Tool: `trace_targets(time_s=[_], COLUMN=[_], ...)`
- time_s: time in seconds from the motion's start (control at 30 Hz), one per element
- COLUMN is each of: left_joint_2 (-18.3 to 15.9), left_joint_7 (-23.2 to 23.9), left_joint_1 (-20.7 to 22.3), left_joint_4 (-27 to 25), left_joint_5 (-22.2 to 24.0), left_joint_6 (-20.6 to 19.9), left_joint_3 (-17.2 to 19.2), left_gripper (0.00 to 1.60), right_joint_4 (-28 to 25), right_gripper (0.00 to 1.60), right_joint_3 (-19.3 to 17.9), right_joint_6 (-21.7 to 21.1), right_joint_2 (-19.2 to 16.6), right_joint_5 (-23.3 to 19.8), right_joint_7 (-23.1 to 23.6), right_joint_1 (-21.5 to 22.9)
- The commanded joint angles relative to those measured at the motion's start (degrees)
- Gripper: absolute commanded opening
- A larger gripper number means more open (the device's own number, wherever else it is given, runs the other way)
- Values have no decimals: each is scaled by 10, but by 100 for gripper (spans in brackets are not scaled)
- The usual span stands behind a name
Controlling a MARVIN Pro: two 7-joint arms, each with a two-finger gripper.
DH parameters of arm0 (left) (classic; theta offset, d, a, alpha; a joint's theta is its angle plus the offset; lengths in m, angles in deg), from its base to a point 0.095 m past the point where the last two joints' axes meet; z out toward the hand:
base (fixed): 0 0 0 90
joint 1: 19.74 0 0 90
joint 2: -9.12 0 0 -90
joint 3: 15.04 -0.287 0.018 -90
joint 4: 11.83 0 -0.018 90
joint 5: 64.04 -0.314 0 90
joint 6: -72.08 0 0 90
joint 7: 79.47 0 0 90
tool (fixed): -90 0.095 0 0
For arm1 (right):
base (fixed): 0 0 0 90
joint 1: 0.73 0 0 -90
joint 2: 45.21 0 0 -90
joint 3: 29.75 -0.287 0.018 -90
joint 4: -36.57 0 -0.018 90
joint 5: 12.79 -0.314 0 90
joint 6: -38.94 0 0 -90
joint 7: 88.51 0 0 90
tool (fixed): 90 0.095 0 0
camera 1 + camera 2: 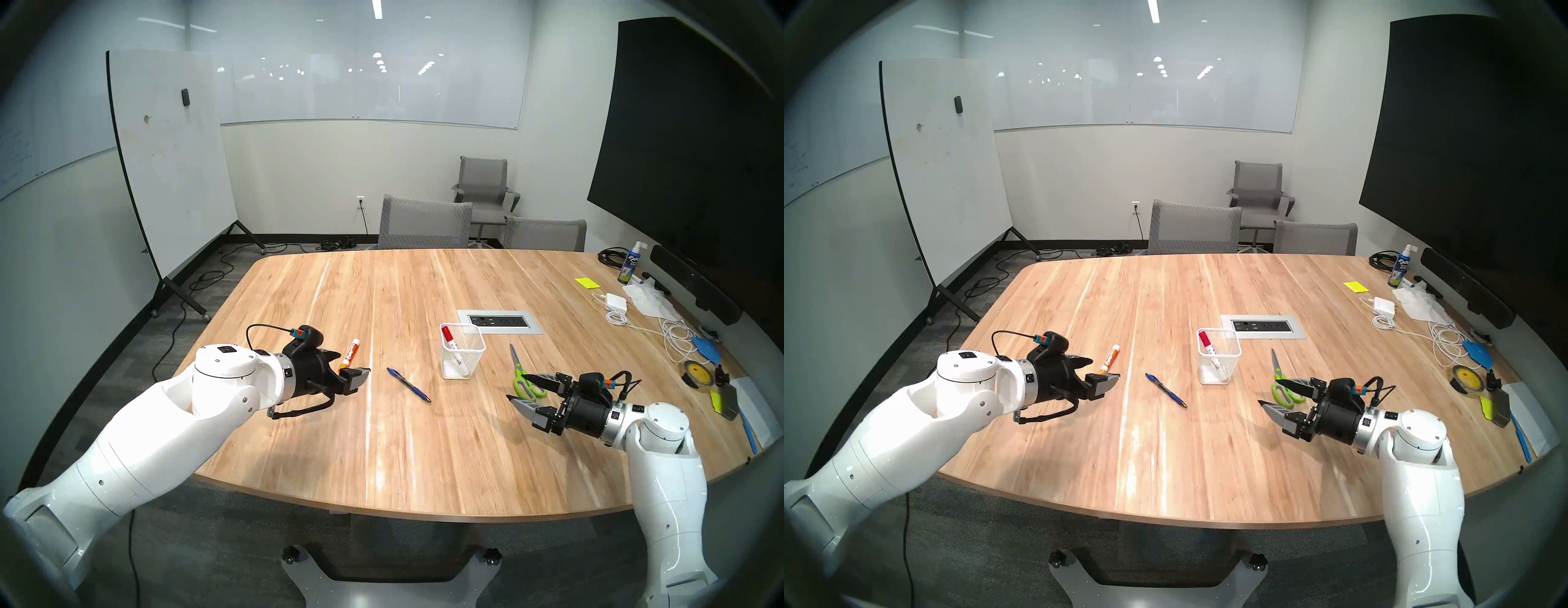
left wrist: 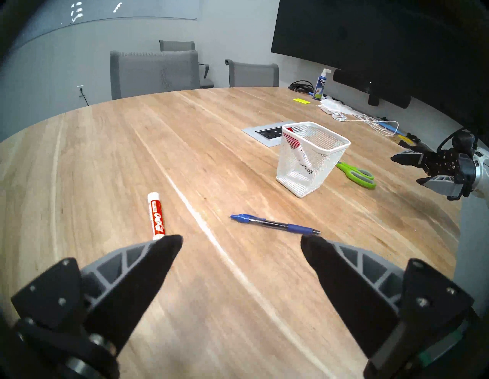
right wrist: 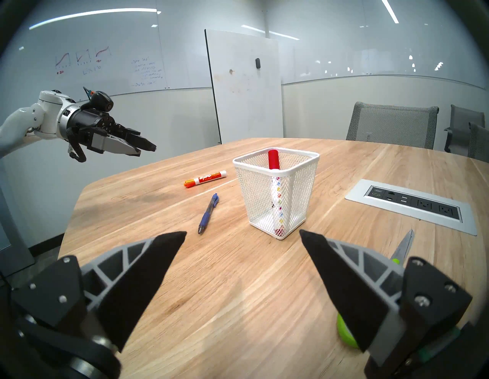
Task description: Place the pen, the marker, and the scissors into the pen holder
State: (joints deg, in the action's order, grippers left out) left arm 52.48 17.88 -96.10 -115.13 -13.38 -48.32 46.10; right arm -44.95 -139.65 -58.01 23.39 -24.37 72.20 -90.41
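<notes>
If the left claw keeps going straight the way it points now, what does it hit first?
Probably bare table, just short of the pen. The open left claw aims down and forward between the orange marker and the pen; depth is hard to judge, so the pen's tip may get grazed.

My left gripper (image 2: 241, 242) hangs over the table (image 2: 105, 158), fingers (image 2: 148, 272) spread wide, nothing between them. Just past the left fingertip lies a marker (image 2: 156, 217); near the right one, the pen (image 2: 275, 224). Farther off stands the holder (image 2: 315, 169) with a red-capped marker (image 2: 297, 149) leaning inside, scissors (image 2: 357, 175) behind it.
</notes>
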Motion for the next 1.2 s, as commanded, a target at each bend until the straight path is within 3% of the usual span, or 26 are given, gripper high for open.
trace_targets(time_s=[0.0, 0.53, 0.67, 1.17], left_joint_2=[18, 94, 114, 147], left_joint_7=[6, 15, 29, 57], left_joint_1=[40, 140, 168, 231], left_joint_4=[27, 143, 194, 292], left_joint_5=[-3, -63, -77, -110], left_joint_6=[-3, -79, -86, -108], left_joint_3=[2, -45, -63, -103], left_gripper=[160, 160, 160, 160], right_joint_4=[-8, -7, -8, -7], right_gripper=[160, 160, 160, 160], right_joint_3=[-1, -2, -3, -4], right_joint_6=[-1, -1, -1, -1], right_joint_2=[1, 3, 3, 5], right_joint_5=[-3, -1, 0, 2], right_joint_7=[-1, 1, 2, 3], right_joint_1=[7, 7, 8, 8])
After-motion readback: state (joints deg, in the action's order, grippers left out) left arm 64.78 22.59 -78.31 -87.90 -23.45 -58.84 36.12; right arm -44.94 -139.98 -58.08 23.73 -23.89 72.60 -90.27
